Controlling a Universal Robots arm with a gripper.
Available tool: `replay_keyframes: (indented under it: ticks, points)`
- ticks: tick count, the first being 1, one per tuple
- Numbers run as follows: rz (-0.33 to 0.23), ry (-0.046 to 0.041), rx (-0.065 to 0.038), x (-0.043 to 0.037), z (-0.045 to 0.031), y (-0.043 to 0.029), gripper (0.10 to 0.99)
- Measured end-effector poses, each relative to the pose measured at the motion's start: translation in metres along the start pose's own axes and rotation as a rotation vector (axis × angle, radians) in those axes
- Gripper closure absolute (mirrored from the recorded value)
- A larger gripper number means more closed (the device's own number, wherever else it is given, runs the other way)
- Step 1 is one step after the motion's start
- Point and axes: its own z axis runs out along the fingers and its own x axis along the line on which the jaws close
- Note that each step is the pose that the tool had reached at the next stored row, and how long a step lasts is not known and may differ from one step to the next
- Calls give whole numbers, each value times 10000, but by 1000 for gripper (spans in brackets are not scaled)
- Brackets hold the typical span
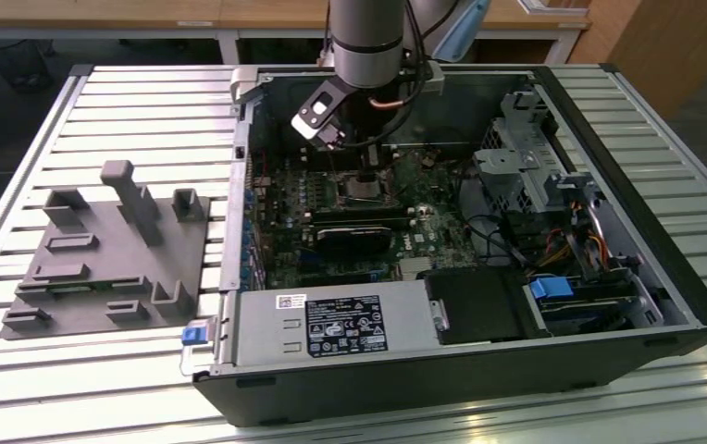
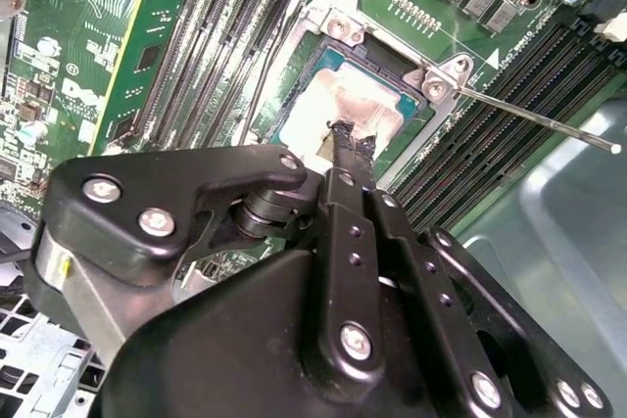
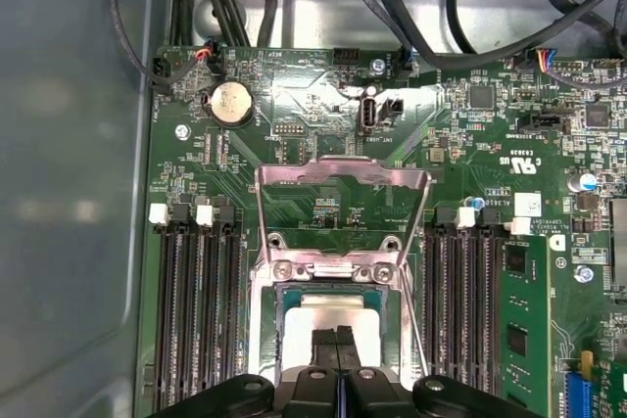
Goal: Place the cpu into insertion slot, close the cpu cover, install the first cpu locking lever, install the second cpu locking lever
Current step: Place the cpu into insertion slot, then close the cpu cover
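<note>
The cpu (image 2: 335, 105) lies in the slot (image 2: 331, 19), and the cover (image 3: 343, 173) stands open behind the slot. The claw (image 2: 350, 139), tips pinched together and empty, is on or just above the chip. Any press should be light and square.

Silvery cpu (image 2: 338, 105) lies in insertion slot (image 2: 323, 64); cpu cover (image 3: 343, 171) raised open

The arm (image 1: 366, 37) hangs upright, its end effector (image 2: 345, 136) pointing straight down with jaws closed together.
</note>
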Motion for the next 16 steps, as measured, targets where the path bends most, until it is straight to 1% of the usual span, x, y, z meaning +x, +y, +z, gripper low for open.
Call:
replay_keyframes:
  ticks: [7, 9, 15, 16]
  points:
    - [0, 1, -1, 1, -24, 2, 965]
    - [0, 1, 0, 0, -41, 3, 965]
    - [0, 1, 0, 0, -53, 4, 965]
    - [0, 1, 0, 0, -69, 5, 965]
